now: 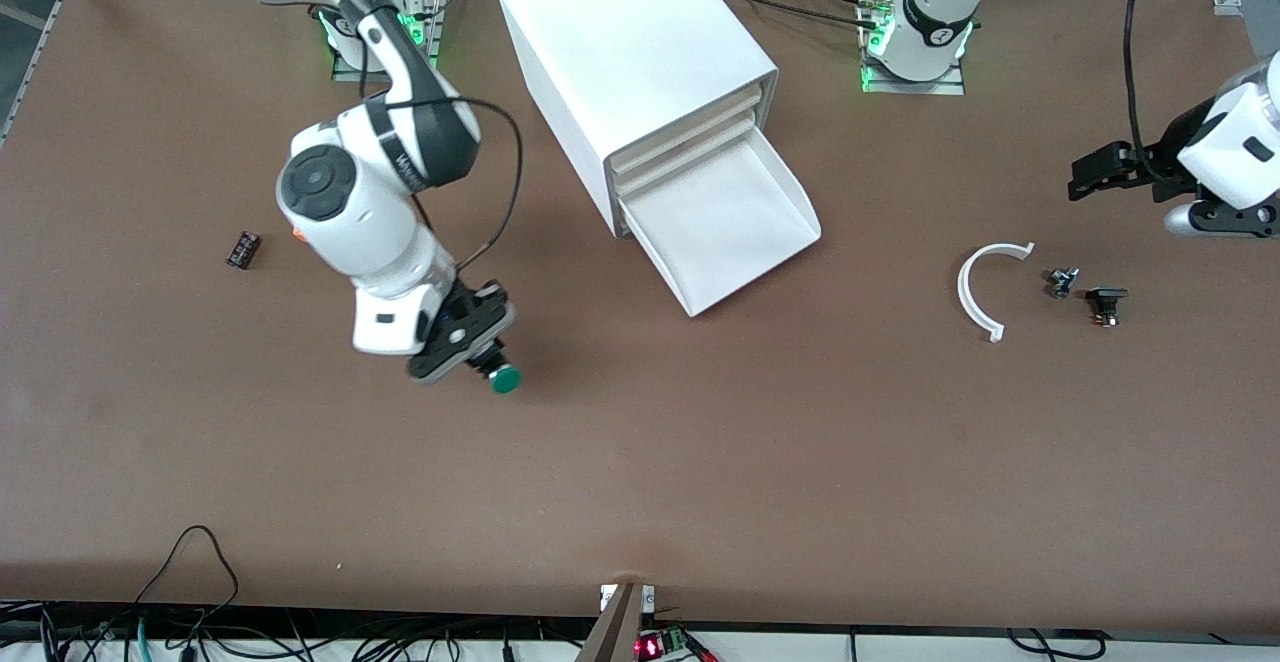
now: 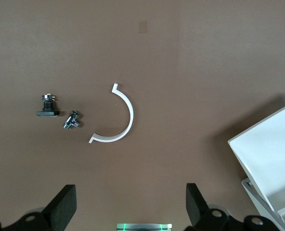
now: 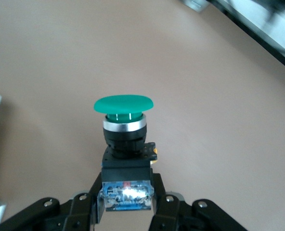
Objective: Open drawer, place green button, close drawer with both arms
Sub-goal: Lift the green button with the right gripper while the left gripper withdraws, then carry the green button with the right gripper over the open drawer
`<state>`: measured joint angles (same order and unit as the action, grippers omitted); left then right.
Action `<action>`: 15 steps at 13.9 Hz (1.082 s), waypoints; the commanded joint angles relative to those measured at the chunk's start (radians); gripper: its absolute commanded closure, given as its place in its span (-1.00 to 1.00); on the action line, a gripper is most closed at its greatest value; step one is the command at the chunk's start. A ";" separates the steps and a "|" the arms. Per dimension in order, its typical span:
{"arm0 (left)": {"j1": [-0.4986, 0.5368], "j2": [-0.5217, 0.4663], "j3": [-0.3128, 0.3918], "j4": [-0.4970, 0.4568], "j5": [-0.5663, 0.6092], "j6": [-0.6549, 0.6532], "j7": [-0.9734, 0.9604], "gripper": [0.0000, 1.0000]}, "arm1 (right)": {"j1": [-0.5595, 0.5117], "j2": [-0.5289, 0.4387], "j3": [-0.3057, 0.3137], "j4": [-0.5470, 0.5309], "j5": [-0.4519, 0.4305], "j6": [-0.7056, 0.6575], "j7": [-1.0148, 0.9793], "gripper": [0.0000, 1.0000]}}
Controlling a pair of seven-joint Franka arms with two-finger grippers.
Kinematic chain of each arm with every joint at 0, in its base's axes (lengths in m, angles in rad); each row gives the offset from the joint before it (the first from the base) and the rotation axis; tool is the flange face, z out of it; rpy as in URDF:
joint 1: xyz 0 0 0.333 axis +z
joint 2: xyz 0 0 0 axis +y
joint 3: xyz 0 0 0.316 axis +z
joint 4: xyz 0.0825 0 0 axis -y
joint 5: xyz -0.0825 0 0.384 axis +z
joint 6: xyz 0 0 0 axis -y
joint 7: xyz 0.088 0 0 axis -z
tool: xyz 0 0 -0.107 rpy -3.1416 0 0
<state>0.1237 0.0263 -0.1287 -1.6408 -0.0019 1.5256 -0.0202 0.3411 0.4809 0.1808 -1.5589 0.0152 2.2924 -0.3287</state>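
Observation:
The lowest drawer (image 1: 735, 227) of the white cabinet (image 1: 640, 62) stands pulled out, and its tray is bare. My right gripper (image 1: 487, 360) is shut on the black body of the green-capped button (image 1: 506, 379), well up over the bare table toward the right arm's end and nearer the front camera than the cabinet. In the right wrist view the button (image 3: 124, 122) sticks out from between the fingers (image 3: 95, 195), cap outward. My left gripper (image 1: 1082, 177) is open and empty at the left arm's end of the table. Its fingers (image 2: 61, 208) show wide apart.
A white arc piece (image 1: 978, 292), a small metal part (image 1: 1062, 282) and a black part with an orange tip (image 1: 1107, 303) lie near the left gripper. A flat black ribbed block (image 1: 243, 249) lies at the right arm's end. The cabinet corner (image 2: 272, 163) shows in the left wrist view.

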 commanded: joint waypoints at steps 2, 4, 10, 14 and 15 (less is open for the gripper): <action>0.004 0.009 -0.012 0.016 0.025 -0.021 -0.040 -1.00 | 0.085 0.056 0.078 0.108 -0.049 -0.042 -0.098 0.41; 0.004 0.010 -0.011 0.016 0.025 -0.021 -0.040 -1.00 | 0.180 0.103 0.083 0.182 -0.095 -0.098 -0.142 0.41; 0.013 0.014 -0.008 0.016 0.020 -0.013 -0.040 -1.00 | 0.338 0.220 0.082 0.369 -0.182 -0.229 -0.254 0.41; 0.013 0.014 -0.008 0.018 0.017 -0.015 -0.041 -1.00 | 0.375 0.269 0.080 0.369 -0.192 -0.237 -0.433 0.39; 0.013 0.014 -0.008 0.016 0.016 -0.015 -0.041 -1.00 | 0.380 0.278 0.078 0.367 -0.207 -0.235 -0.450 0.39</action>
<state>0.1357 0.0344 -0.1312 -1.6408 -0.0015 1.5240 -0.0523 0.7046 0.7211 0.2644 -1.2412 -0.1636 2.0860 -0.7150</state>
